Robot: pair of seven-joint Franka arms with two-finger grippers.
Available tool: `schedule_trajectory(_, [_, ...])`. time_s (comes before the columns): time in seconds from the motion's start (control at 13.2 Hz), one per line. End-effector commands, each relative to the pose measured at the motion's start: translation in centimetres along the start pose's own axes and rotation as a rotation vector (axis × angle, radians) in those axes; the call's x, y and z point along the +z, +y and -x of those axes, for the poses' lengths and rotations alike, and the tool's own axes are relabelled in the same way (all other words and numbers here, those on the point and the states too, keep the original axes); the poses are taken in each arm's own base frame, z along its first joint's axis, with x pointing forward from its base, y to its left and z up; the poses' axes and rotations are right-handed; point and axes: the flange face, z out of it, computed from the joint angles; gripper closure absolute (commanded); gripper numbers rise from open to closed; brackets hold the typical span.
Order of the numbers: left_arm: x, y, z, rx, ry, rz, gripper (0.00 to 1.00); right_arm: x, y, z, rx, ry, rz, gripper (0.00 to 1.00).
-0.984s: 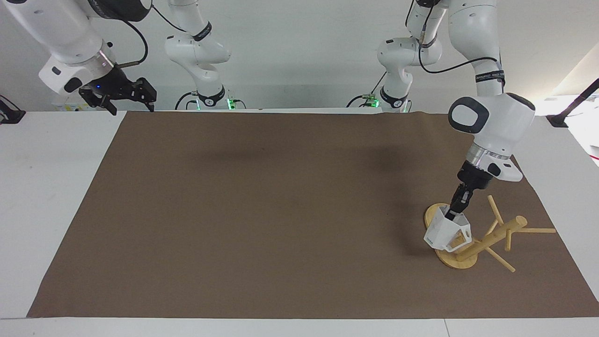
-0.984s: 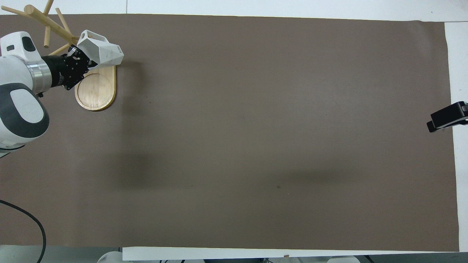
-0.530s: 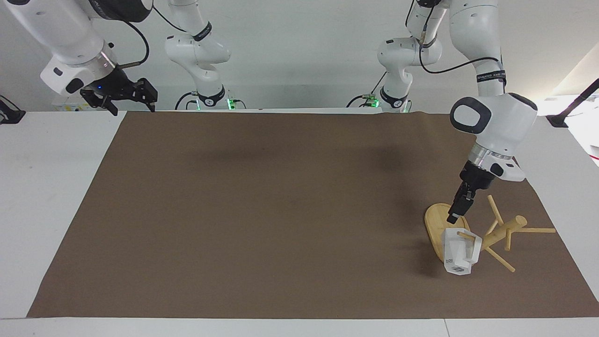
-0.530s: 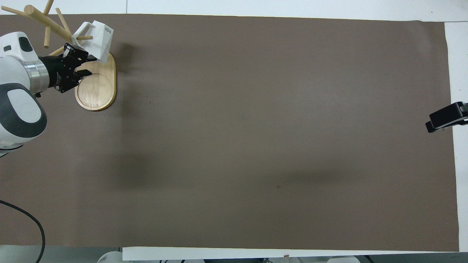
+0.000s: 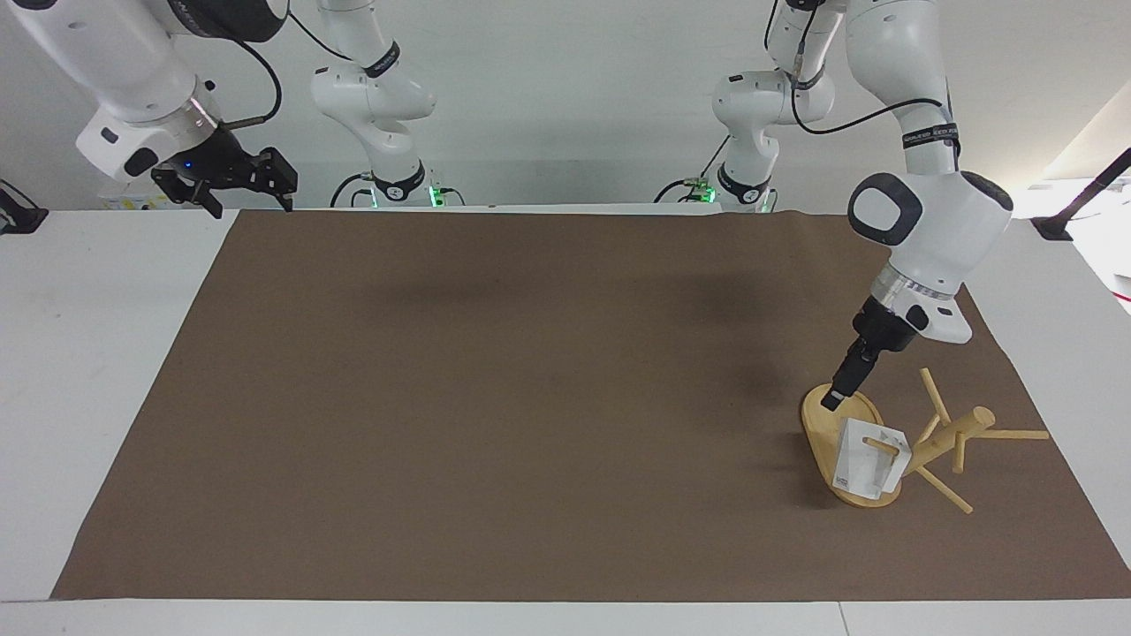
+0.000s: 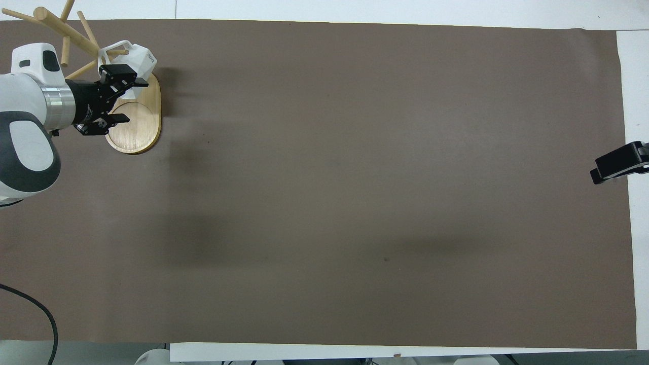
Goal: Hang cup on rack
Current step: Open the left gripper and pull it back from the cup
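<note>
The white faceted cup (image 5: pixel 861 468) hangs by its handle on a lower peg of the bamboo rack (image 5: pixel 950 433), over the rack's oval base (image 5: pixel 817 415). It also shows in the overhead view (image 6: pixel 143 56), with the base (image 6: pixel 134 134) beside it. My left gripper (image 5: pixel 832 402) is open and empty, just above the base and apart from the cup; the overhead view shows it (image 6: pixel 123 100) with its fingers spread. My right gripper (image 5: pixel 252 205) is open and waits over the table's edge at the right arm's end.
A brown mat (image 5: pixel 530 397) covers most of the white table (image 5: pixel 97 371). The rack stands near the mat's corner at the left arm's end. Only the right gripper's tip (image 6: pixel 616 162) shows in the overhead view.
My left gripper let go of the cup, which swung down to hang on the peg. The gripper has moved only a little to the side. The right arm has not moved.
</note>
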Motion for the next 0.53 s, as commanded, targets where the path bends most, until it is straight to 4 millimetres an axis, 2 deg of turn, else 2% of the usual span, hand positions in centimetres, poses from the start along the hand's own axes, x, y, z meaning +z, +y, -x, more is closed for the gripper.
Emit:
schedule_trajectory(0.0, [-5.3,1.6,1.4,0.134,-0.017,-0.101,0.0,0.1,0.0,0.6,0.006,-0.001,0.003,0.01])
schedule_trajectory(0.23, [-10.2,2.6,1.1,0.298,-0.016,-0.239,0.0,0.1,0.0,0.6,0.006,-0.003,0.003,0.01])
schedule_trajectory(0.45, [-13.9,2.3,-0.2,0.478,-0.066,-0.286,0.0,0.1,0.0,0.6,0.006,-0.003,0.003,0.01])
